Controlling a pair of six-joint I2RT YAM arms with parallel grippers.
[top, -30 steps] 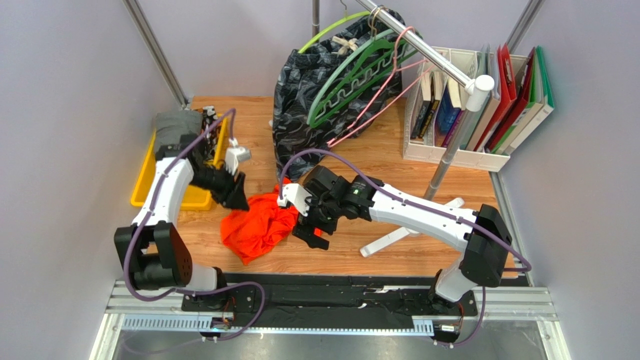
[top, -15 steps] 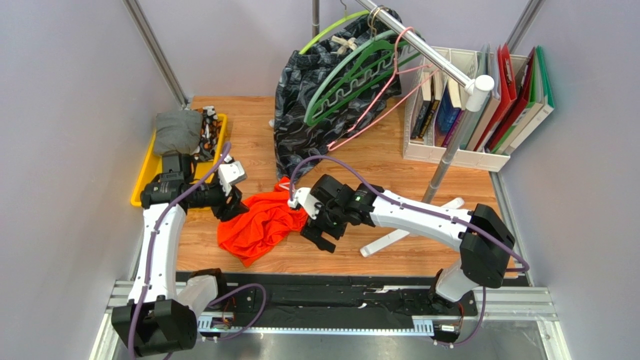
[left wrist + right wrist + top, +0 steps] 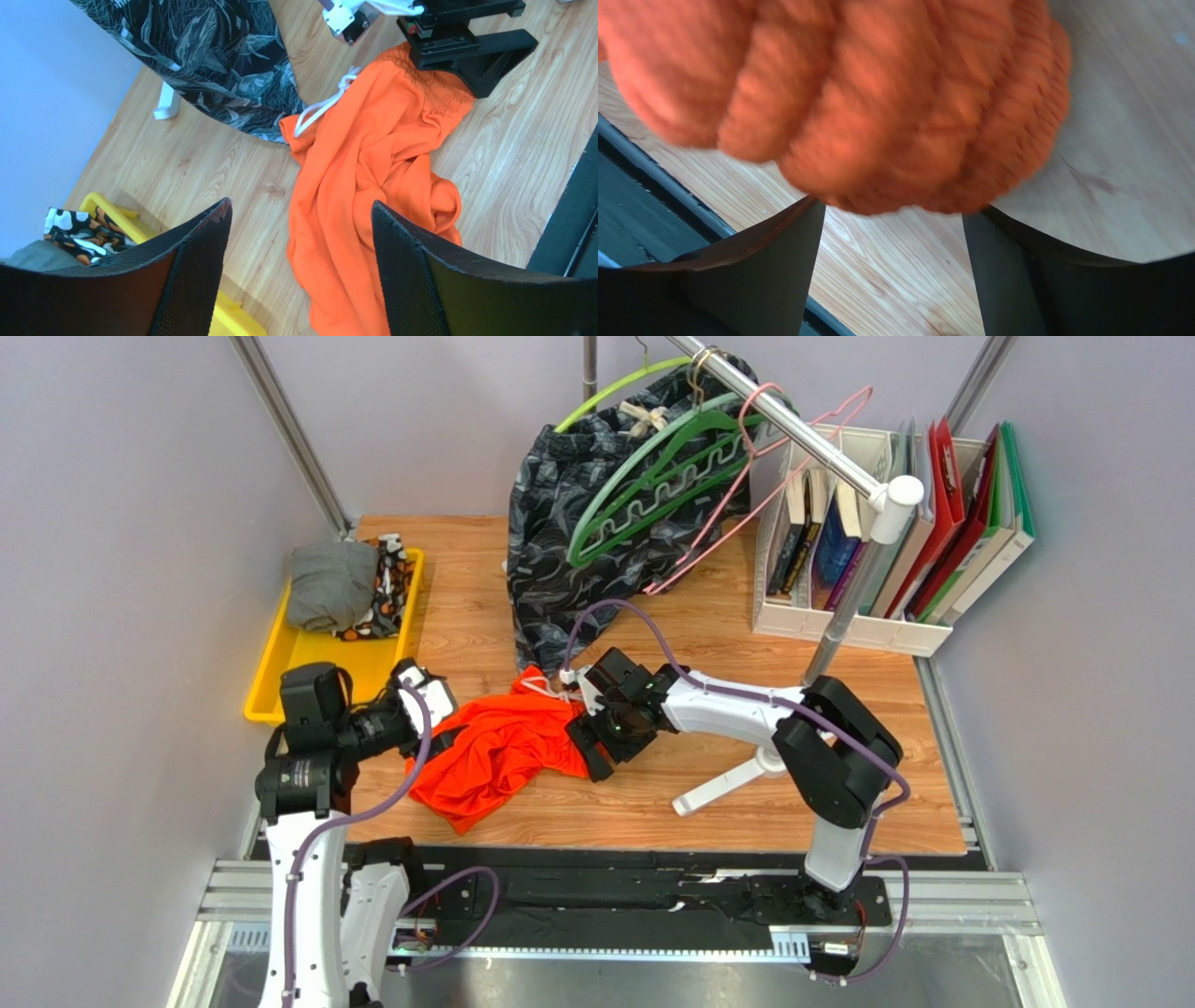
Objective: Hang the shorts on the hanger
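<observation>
The orange-red shorts (image 3: 498,749) lie crumpled on the wooden table, the white drawstring (image 3: 323,105) at their far end. My left gripper (image 3: 432,742) is open and empty at the shorts' left edge; in its wrist view the shorts (image 3: 365,168) lie between and beyond the gripper (image 3: 302,224). My right gripper (image 3: 596,746) is open at the shorts' right end, and the bunched waistband (image 3: 878,98) fills the space just past its tips (image 3: 892,217). The pink hanger (image 3: 765,469) hangs on the rail at the back.
A yellow tray (image 3: 267,693) with a grey cloth (image 3: 330,581) is at the left. A black patterned garment (image 3: 554,546) and green hangers (image 3: 652,469) hang on the rack. The rack's white foot (image 3: 730,784) and a box of books (image 3: 898,532) stand at the right.
My left arm pulled back toward the near left, its gripper now high over the shorts' left edge. My right gripper moved down onto the waistband. The pink hanger swung up and right.
</observation>
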